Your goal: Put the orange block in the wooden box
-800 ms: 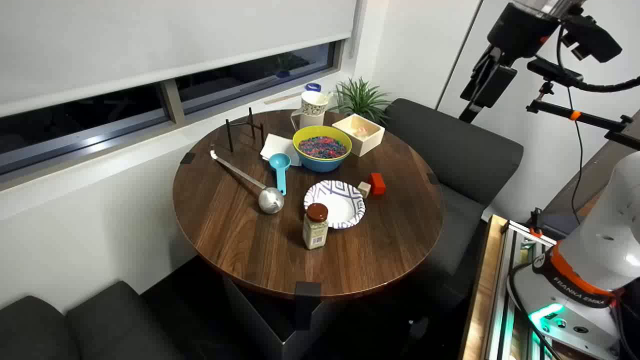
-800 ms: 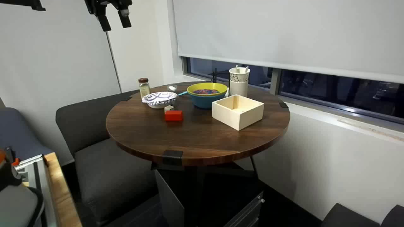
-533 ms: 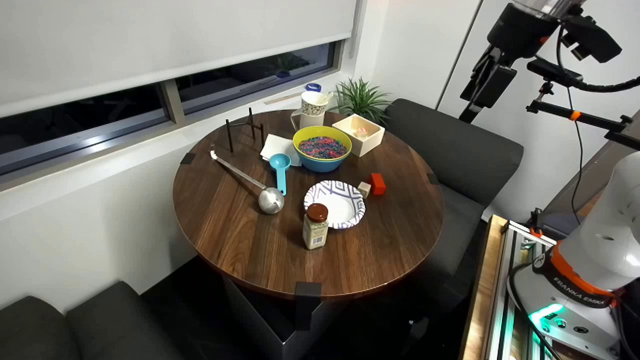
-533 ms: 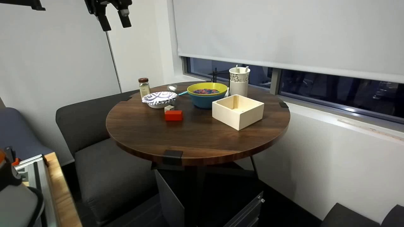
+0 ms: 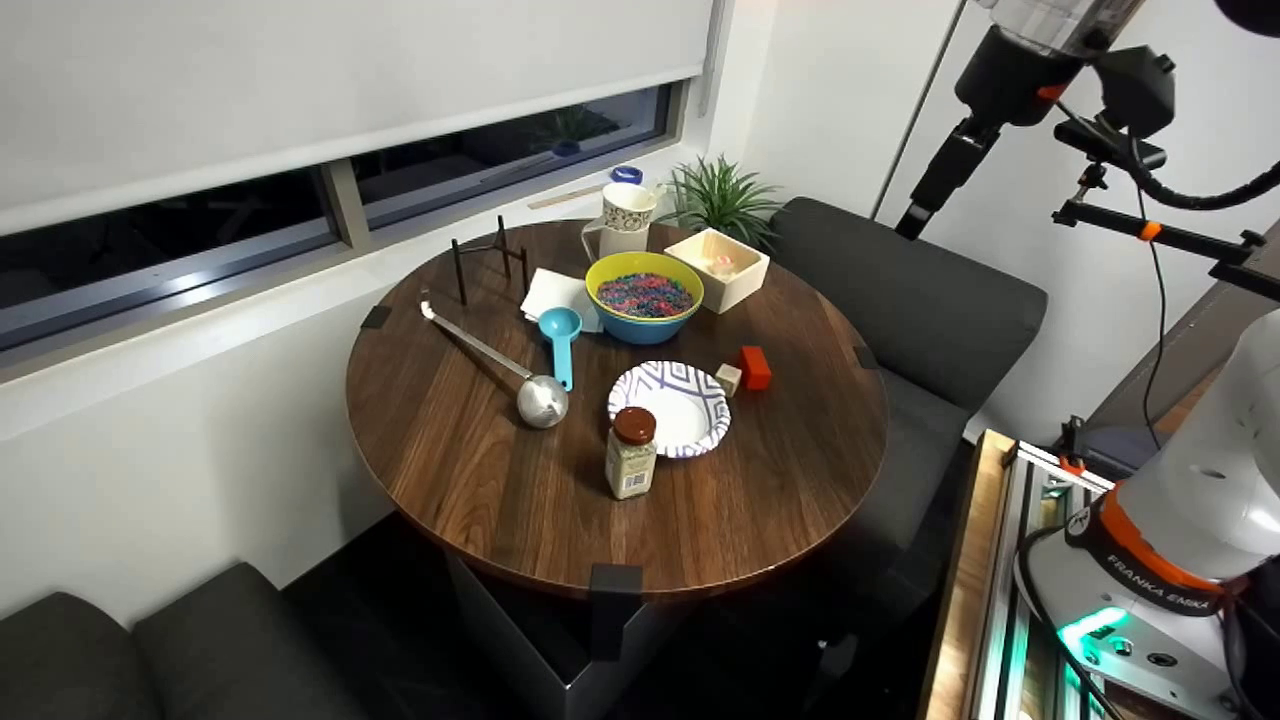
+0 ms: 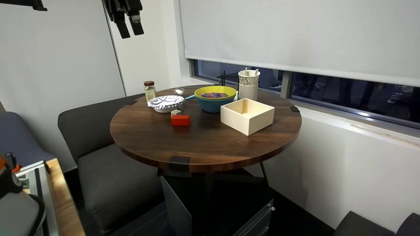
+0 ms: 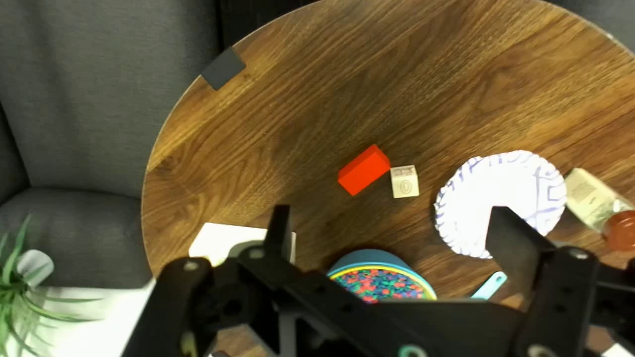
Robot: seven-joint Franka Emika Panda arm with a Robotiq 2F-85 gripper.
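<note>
The orange block, red-orange and rectangular, lies on the round table in both exterior views (image 5: 755, 368) (image 6: 180, 120) and in the wrist view (image 7: 364, 169). The pale wooden box (image 5: 735, 288) stands open-topped near the table's edge; it also shows in an exterior view (image 6: 234, 118). In the wrist view the box (image 7: 218, 239) is partly hidden by a finger. Something small and pale lies inside it. My gripper (image 5: 912, 222) is high above the table, well apart from the block and box. Its fingers are spread with nothing between them, as the wrist view (image 7: 392, 213) shows.
A small wooden cube (image 5: 729, 378) sits right beside the block. A patterned paper bowl (image 5: 690, 440), a spice jar (image 5: 630, 470), stacked bowls with beads (image 5: 645, 325), a tall cup (image 5: 625, 220), a blue scoop (image 5: 562, 360) and a ladle (image 5: 543, 402) stand around the table (image 5: 780, 500).
My gripper has turned about its axis and shifted slightly, toward the table's side in both exterior views. The block, the box and the other objects have not moved.
</note>
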